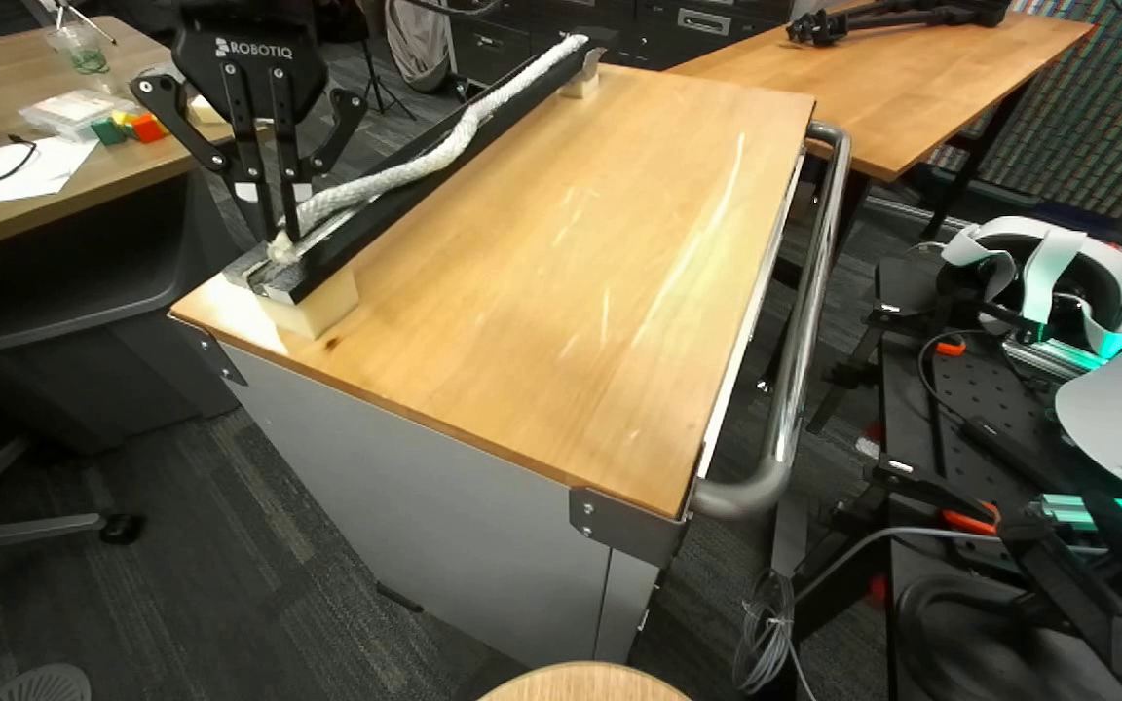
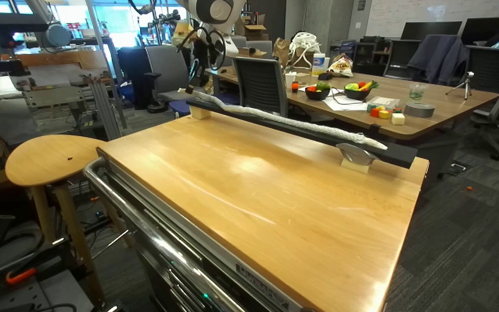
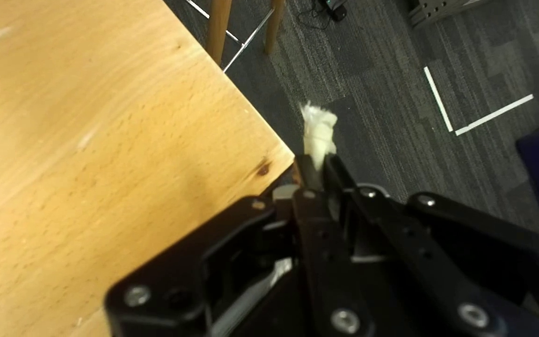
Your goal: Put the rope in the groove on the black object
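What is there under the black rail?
A pale block near the gripper, and another pale block toward the opposite end, with grey metal above it. The rail mostly hides their tops.

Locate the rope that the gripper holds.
In an exterior view, the rope lies along the black rail on the left of the wooden tabletop, its near end pinched in the gripper.

The windows (image 2: 121,32) glow bluish-bright far back, and there, next to the grey wall (image 2: 342,26), is a whiteboard (image 2: 388,15) marked with faint scrawl! A dark office chair (image 2: 261,84) stands at the long brown table (image 2: 453,102); a round wooden stool (image 2: 46,158) sits near the wooden-topped cabinet (image 2: 297,195), and its top is gleaming. Black drawers (image 1: 668,29) with metal handles show up behind in an exterior view, and down below it's streaky grey carpet (image 3: 372,93), two white strips (image 3: 438,99) nearly meeting at a corner.
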Action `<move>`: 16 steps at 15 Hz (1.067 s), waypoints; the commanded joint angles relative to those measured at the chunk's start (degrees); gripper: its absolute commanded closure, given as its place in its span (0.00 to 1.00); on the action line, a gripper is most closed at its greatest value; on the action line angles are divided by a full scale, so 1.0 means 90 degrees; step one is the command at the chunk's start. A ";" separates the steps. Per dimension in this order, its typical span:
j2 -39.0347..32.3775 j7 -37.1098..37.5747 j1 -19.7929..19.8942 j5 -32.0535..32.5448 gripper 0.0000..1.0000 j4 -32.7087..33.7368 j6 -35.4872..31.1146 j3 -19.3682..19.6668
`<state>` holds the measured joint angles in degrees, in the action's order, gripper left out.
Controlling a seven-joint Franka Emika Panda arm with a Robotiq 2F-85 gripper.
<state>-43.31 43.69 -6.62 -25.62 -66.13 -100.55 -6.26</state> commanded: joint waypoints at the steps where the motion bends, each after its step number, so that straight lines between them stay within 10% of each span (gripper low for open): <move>1: -0.0296 -0.0167 -0.0043 0.0151 0.98 0.0521 0.0366 -0.0007; 16: -0.0618 -0.0813 -0.0048 0.0074 0.98 0.1060 0.0729 -0.0101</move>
<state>-46.94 37.22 -6.82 -25.00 -60.82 -96.31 -6.75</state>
